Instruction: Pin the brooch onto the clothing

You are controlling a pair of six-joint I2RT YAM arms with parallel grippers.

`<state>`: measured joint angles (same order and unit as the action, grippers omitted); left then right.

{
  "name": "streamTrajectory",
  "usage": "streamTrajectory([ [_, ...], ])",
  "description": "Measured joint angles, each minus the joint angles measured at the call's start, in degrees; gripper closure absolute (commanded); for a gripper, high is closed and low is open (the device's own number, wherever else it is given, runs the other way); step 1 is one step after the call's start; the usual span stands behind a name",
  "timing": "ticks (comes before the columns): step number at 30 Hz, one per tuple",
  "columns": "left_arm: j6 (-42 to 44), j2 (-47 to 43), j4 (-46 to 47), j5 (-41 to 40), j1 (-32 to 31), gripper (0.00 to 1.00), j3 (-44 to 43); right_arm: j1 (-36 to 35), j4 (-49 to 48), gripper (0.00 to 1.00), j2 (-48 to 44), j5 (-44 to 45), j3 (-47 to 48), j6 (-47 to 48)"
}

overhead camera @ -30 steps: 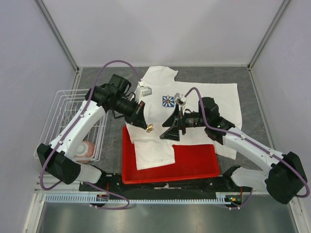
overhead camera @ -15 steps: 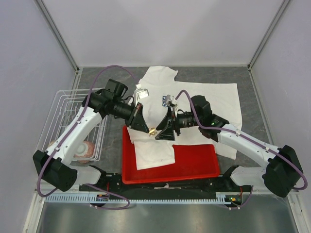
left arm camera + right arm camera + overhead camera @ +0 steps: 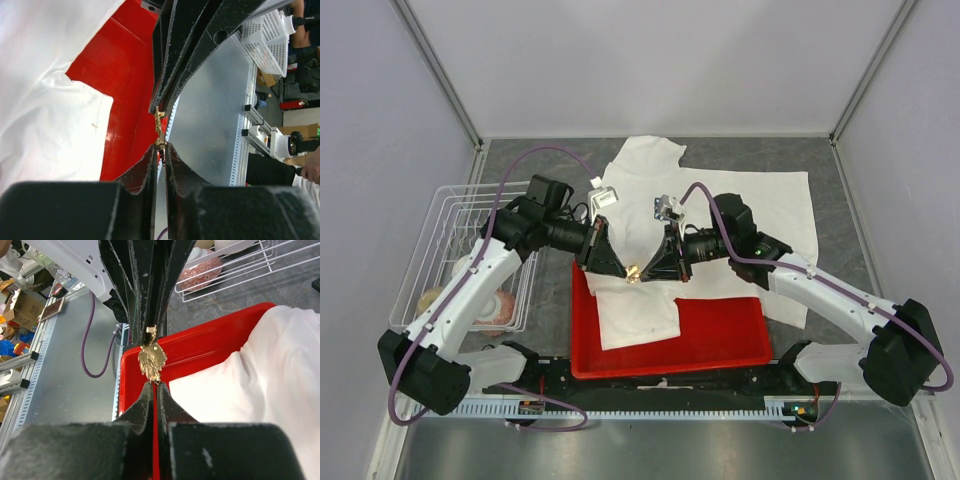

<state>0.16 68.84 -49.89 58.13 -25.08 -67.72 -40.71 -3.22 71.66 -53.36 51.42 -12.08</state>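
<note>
the brooch (image 3: 152, 360) is held in the air between the two pincers, tip to tip, above the place where a fold of the clothing (image 3: 740, 200) drapes into the red tray (image 3: 720, 340). the fabric is not touched by it. the left gripper (image 3: 160, 146) is clamped on one end of the ornament, and the right gripper (image 3: 154, 385) is pinched tight on the opposite end (the leaf-like gold face is turned toward the right wrist camera).

several failures can be foreseen. the piece is tiny and is caught only at its edges, so it could be twisted out of one pair of fingertips if the arms are pulled apart or turned unevenly. it would then likely be dropped into the tray or lost among the folds of cloth. if the clasp is meant to be opened by this double hold, the thin pin could be bent by too much force; whether the pin is open or fastened cannot be told from these views. the shirt is also lying loose, so it may be dragged or bunched when the pin is pressed in.

a second earlier the brooch was carried by the left gripper alone, while the right one was spread wide and held right beside it. since then the right gripper has barely been moved and its fingers have been closed.
</note>
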Motion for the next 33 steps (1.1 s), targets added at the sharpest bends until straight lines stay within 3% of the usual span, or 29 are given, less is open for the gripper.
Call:
streamTrajectory([
  [2,-0.15,-0.33,0.59,0.90,-0.02,0.64,0.63,0.00,1.42,1.00,0.17,-0.33,0.79,0.96],
  [5,-0.04,-1.31,0.85,1.51,-0.07,0.53,1.70,0.00,4.35,1.00,0.52,-0.42,2.64,3.74],
  [9,0.90,-3.45,0.74,1.60,-0.04,0.49,2.86,0.00,9.25,1.00,0.52,-0.83,5.11,8.46],
  [11,1.90,-3.91,0.70,1.64,-0.04,0.41,2.84,-0.09,12.55,1.00,0.52,-1.05,6.12,11.69],
  [21,10.25,-0.09,-5.25,4.02,-0.04,0.33,-0.52,-6.40,31.36,1.00,0.63,-0.33,10.86,30.80],
  [33,12.04,2.60,-9.14,6.93,-7.02,0.35,2.75,-11.54,46.01,1.00,5.05,3.96,18.38,44.24],
])
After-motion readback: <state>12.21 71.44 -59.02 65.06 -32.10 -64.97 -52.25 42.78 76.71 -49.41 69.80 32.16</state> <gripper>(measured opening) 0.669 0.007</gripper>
